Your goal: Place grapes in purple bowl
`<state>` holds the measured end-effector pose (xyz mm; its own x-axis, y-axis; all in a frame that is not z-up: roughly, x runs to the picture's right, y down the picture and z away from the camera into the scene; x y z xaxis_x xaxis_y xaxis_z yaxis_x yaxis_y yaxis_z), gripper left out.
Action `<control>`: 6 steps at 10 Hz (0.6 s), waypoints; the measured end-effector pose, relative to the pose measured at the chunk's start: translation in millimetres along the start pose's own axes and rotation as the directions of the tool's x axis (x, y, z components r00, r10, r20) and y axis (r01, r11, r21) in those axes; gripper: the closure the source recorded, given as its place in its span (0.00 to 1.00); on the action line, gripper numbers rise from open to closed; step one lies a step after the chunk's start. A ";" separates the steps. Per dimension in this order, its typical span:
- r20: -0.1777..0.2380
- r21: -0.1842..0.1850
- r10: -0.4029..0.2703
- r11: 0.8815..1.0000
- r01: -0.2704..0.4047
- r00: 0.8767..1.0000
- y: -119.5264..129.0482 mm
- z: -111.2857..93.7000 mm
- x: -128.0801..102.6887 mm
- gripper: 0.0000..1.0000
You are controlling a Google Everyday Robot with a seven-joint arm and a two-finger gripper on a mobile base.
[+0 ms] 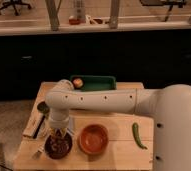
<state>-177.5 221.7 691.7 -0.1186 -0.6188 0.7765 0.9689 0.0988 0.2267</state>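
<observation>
The purple bowl (58,146) sits at the front left of the wooden table. My gripper (57,133) points straight down just above the bowl, at the end of the white arm that reaches in from the right. A dark lumpy cluster, the grapes (60,144), shows inside the bowl right under the gripper. Whether the gripper still touches the grapes is hidden.
An orange bowl (94,138) stands just right of the purple bowl. A long green pepper (137,135) lies at the right. A green tray (96,82) with a round fruit (77,82) is at the back. A small round object (42,106) and a flat item (33,126) lie at the left edge.
</observation>
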 end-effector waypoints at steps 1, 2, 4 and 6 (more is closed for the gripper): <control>0.001 0.001 -0.001 1.000 0.001 1.000 0.3 -0.3 0.6 0.23; 0.003 0.003 -0.002 1.000 0.002 1.000 0.6 -0.1 1.2 0.20; 0.006 0.006 -0.004 1.000 0.003 1.000 1.3 0.5 1.9 0.20; 0.007 0.009 -0.006 1.000 0.006 1.000 1.1 0.4 2.4 0.20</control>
